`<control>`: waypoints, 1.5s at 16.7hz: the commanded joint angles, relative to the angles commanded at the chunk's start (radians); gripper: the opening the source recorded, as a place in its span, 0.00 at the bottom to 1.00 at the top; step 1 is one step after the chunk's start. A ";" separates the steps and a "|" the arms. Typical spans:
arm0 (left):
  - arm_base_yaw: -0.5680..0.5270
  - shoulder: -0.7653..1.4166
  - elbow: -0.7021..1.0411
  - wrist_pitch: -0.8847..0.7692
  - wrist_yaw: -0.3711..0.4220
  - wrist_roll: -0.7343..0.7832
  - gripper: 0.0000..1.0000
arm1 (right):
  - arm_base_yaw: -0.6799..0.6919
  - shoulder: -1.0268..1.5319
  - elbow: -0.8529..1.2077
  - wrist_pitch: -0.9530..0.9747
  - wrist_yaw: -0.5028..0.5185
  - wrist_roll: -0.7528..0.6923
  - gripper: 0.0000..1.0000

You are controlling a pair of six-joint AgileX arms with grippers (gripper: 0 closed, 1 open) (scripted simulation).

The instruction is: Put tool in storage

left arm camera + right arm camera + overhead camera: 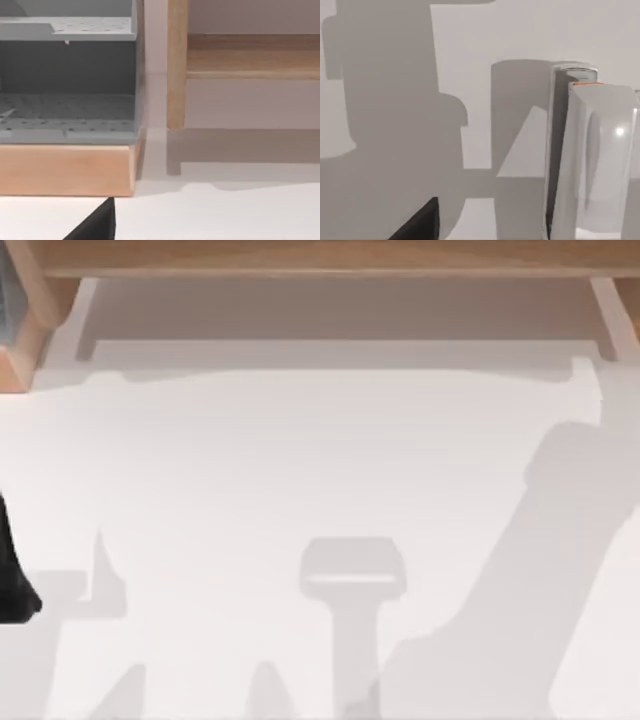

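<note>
The tool [600,165] rises close before the right wrist camera: a pale silvery stick with a dark stripe along it, a rounded tip and a small orange mark near the top. A dark wedge of my right gripper [417,222] sits beside it, and I cannot tell whether it grips the tool. The storage [70,107] is a wooden-based unit with grey perforated shelves, straight ahead in the left wrist view and at the table's far left corner [8,300] in the top view. My left gripper [15,570] is a dark shape at the table's left edge, a short way in front of the storage.
A wooden shelf [320,260] runs along the back of the white table [300,460], and one of its posts [176,65] stands just beside the storage. Grey shadows of both arms lie across the front half of the table.
</note>
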 joint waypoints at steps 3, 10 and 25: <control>0.000 0.000 0.000 0.000 0.000 0.000 1.00 | -0.011 -0.115 -0.043 0.105 -0.028 -0.008 1.00; 0.000 0.000 0.000 0.000 0.000 0.000 1.00 | -0.121 -0.463 -0.238 0.699 -0.137 -0.106 1.00; 0.000 0.000 0.000 0.000 0.000 0.000 1.00 | -0.484 -0.583 -1.501 2.540 -0.546 -0.963 1.00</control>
